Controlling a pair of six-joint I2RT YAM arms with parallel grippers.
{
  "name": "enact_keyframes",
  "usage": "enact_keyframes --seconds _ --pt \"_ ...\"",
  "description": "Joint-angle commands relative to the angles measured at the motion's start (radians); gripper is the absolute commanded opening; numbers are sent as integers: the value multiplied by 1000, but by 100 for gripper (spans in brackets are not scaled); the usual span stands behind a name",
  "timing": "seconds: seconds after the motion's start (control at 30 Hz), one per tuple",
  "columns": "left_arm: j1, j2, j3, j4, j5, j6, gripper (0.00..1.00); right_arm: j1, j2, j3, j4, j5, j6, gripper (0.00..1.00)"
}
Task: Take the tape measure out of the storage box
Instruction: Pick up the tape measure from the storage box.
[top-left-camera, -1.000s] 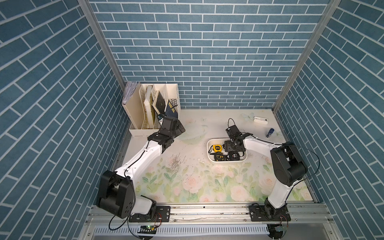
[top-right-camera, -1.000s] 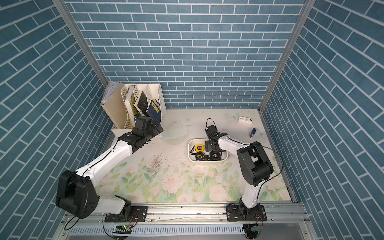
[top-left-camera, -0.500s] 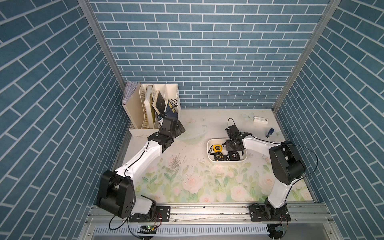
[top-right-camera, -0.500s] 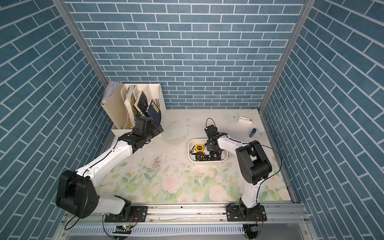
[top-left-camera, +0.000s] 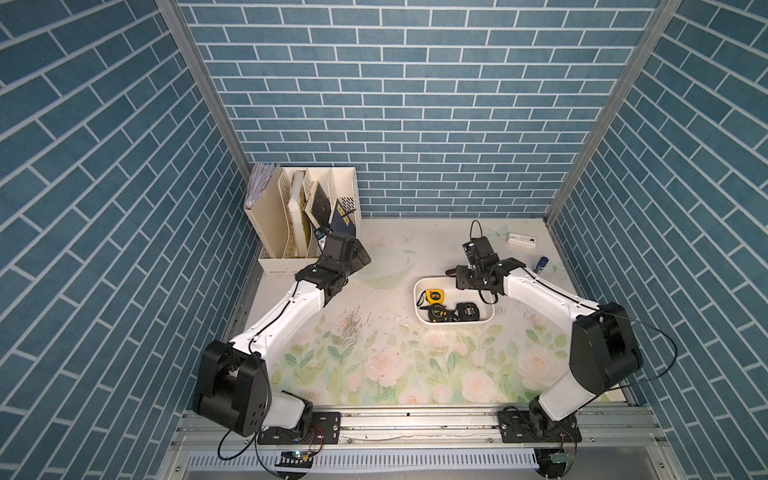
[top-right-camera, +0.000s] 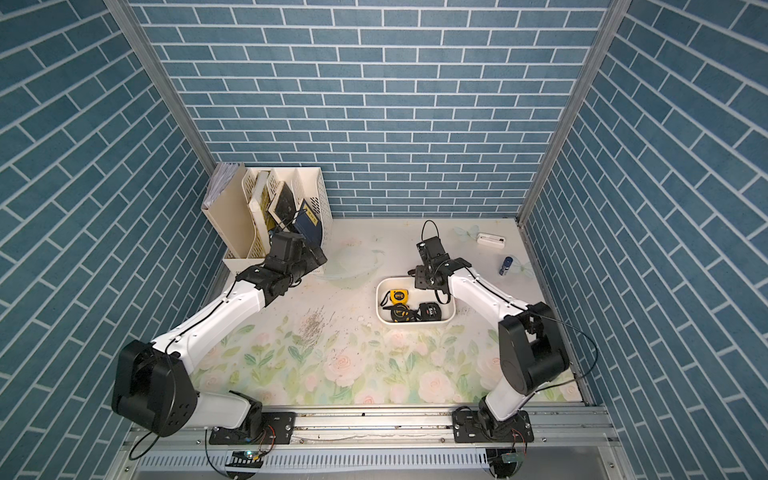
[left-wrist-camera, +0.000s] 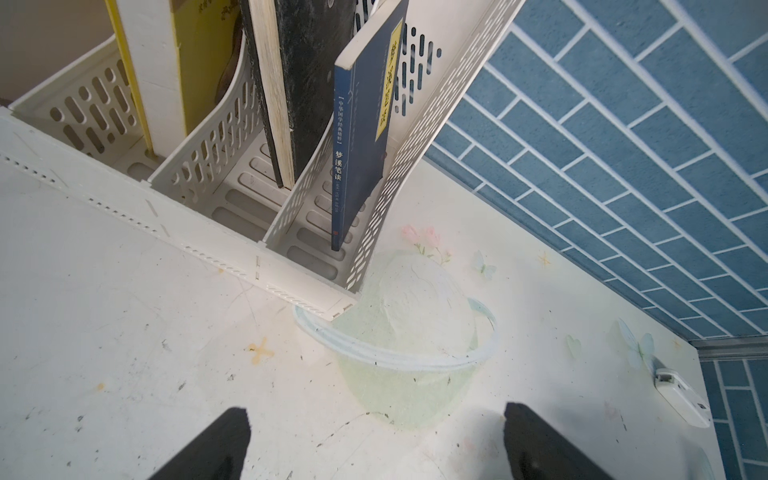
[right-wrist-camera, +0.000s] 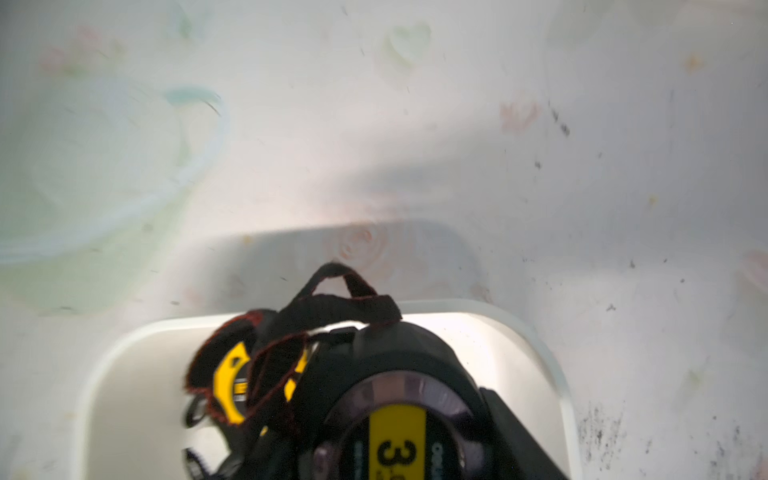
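table (top-left-camera: 374, 299): box (top-left-camera: 455, 323) holds three tape measures (top-left-camera: 434, 296); right gripper (top-left-camera: 457, 279) clamps fourth (right-wrist-camera: 399, 415), left gripper (left-wrist-camera: 380, 436) agape.

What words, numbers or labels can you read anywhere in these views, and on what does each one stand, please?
"梦溪笔谈": spine of the blue book in the file organizer; it seems to repeat on the yellow cover label.
"中华国学经典精粹": same spine, above the title.
"3." and then cut off: yellow label of the black tape measure close before the right wrist camera.
Tape measures lying in the storage box: print too small to read.
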Motion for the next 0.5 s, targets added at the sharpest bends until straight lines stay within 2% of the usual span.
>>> enact_keyframes --seconds 0.0,0.2,0.47 --pt "-3 -5 49 -7 2 18 100 1 -80 50 -25 -87 -33 0" --pt "1 -15 130 -10 93 54 100 -4 -121 104 68 -361 -96 0" --pt "49 -69 152 24 221 26 100 -10 -113 76 273 -777 -73 0"
